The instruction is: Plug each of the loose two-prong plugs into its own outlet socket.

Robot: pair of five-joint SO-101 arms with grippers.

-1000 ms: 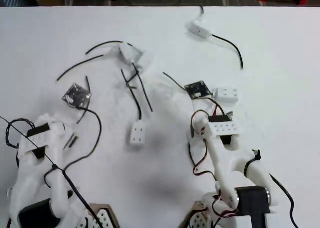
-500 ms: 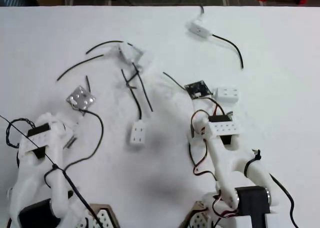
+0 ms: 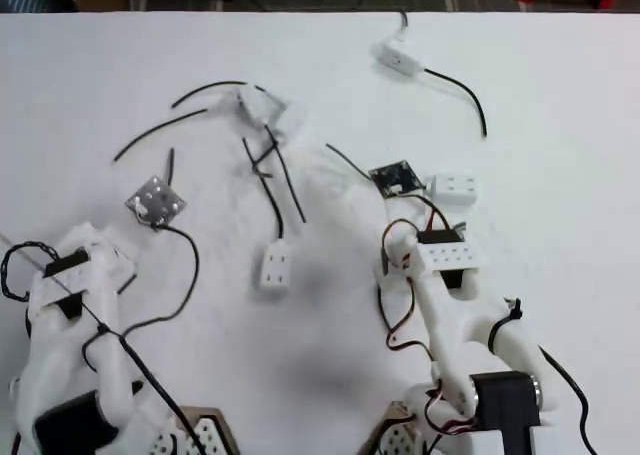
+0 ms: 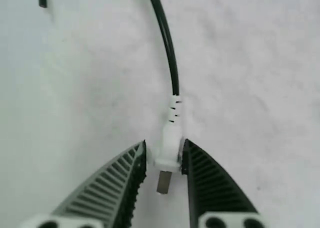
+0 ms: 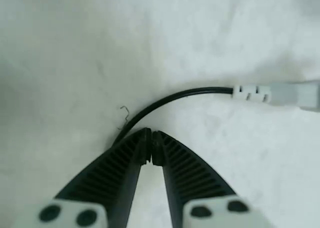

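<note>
My left gripper [image 4: 164, 153] is shut on a white two-prong plug [image 4: 170, 138]; a metal prong points back between its fingers and the black cable [image 4: 167, 42] runs away from it. In the high view the left arm [image 3: 70, 275] sits at the near left, with its own cable curving up to its wrist camera, a silver square module [image 3: 155, 201]. My right gripper [image 5: 151, 140] is shut with its fingertips touching, and a black cable [image 5: 165, 98] passes just beside them to a white plug [image 5: 295, 93]. White outlet sockets lie at the centre [image 3: 275, 265] and beyond the right arm [image 3: 455, 186].
A black module [image 3: 395, 178] lies beside the right socket. Another white connector [image 3: 400, 55] with a black cable sits at the far edge. A white piece [image 3: 255, 103] with several loose black cables lies at far centre-left. The right arm [image 3: 440, 255] stands mid-right.
The left arm has drawn back toward the near-left edge with the plug, dragging its cable; the silver module shifted and turned slightly. The right arm has not moved.
</note>
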